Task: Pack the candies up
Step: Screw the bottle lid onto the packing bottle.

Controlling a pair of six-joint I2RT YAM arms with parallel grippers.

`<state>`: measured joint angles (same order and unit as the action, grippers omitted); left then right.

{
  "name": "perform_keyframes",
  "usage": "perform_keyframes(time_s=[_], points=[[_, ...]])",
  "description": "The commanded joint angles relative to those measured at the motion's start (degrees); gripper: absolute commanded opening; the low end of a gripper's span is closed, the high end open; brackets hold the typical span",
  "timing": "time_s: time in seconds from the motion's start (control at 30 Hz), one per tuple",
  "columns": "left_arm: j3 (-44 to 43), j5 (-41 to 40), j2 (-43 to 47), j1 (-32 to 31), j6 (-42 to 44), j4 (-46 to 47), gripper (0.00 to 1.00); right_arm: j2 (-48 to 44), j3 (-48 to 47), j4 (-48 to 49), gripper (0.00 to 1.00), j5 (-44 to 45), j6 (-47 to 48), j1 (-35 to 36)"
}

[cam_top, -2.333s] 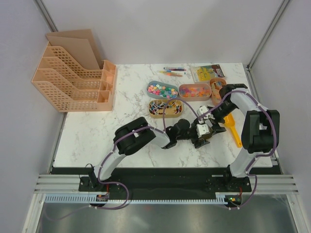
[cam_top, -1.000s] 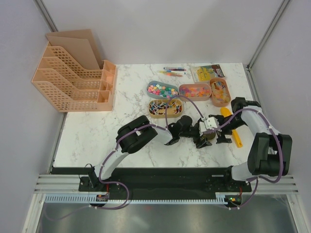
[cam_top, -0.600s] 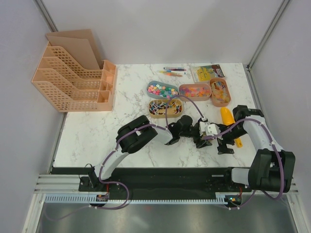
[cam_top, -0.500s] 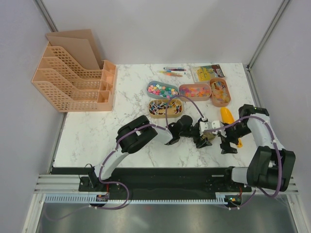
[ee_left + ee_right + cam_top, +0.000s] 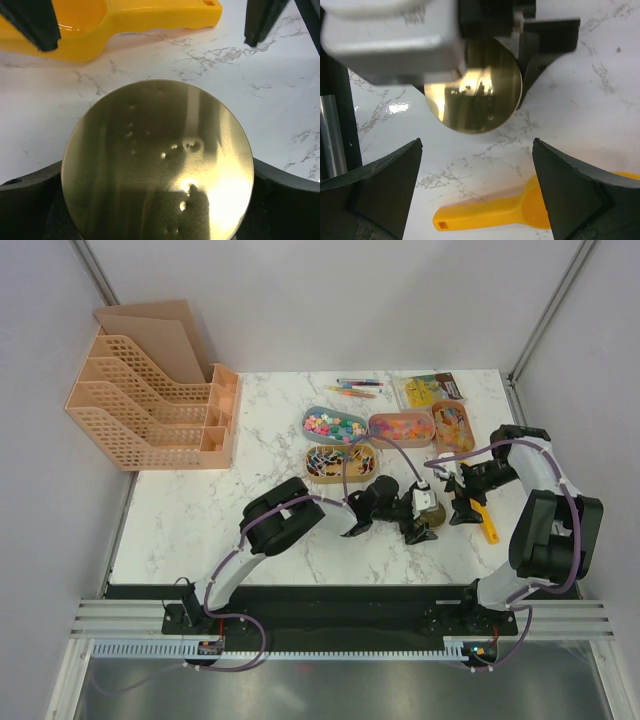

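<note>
The left gripper [image 5: 426,514] is clamped on a gold tin [image 5: 157,160] at mid-bench [image 5: 200,510]. The right gripper [image 5: 477,160] hangs just beside it with its fingers spread wide above a yellow scoop [image 5: 490,217]. The candies [image 5: 333,425] lie in trays [image 5: 306,416] farther back.

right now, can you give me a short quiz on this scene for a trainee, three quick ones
1. True or false: the right gripper has its jaws shut.
2. What do the jaws of the left gripper hold? A) a sponge B) the gold disc C) a cup
3. Fill in: the candies lie in ___ oval trays.

Key: 1 false, the jaws are wide open; 2 B; 3 three.
</note>
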<state>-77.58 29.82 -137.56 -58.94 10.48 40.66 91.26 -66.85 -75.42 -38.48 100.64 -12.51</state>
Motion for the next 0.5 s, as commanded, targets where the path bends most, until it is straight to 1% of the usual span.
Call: perform_keyframes(time_s=[0.0,0.07,0.13,0.17,0.23,0.27,0.3,0.4,0.47], points=[[6.5,-4.9,-16.4,-0.9,-0.4,-46.7,0.22,0.3,-0.7,-8.2,0.98,-4.5,1.9,2.1],[6.0,-5.7,-16.9,-0.8,-0.3,-47.2,0.29,0.8,-1.0,-8.2,0.98,-4.8,1.8,2.3],[6.1,-6.5,-16.5,-0.8,-0.1,-47.2,0.44,1.0,-1.0,-8.3,0.98,-4.4,1.7,2.3],[6.2,-6.9,-16.3,-0.9,-0.3,-47.2,0.64,0.8,-0.8,-8.3,0.98,-4.2,1.7,2.3],[7.2,-7.1,-15.1,-0.8,-0.1,-47.0,0.71,0.3,-0.6,-8.3,0.98,-3.8,1.6,2.3],[7.4,-7.2,-14.6,-0.8,0.1,-46.9,0.77,-0.4,-0.4,-8.2,0.98,-3.2,1.4,2.2],[8.3,-7.5,-13.5,-0.8,0.2,-46.7,0.85,-0.8,-0.3,-8.2,0.98,-2.9,1.4,2.3],[8.8,-8.0,-12.2,-0.5,0.0,-47.9,0.86,-1.8,-0.9,-8.3,0.98,-2.1,0.4,2.1],[9.6,-9.3,-10.6,-0.3,-0.5,-48.7,0.86,-1.8,-2.0,-8.2,0.98,-3.3,-1.0,2.0]])
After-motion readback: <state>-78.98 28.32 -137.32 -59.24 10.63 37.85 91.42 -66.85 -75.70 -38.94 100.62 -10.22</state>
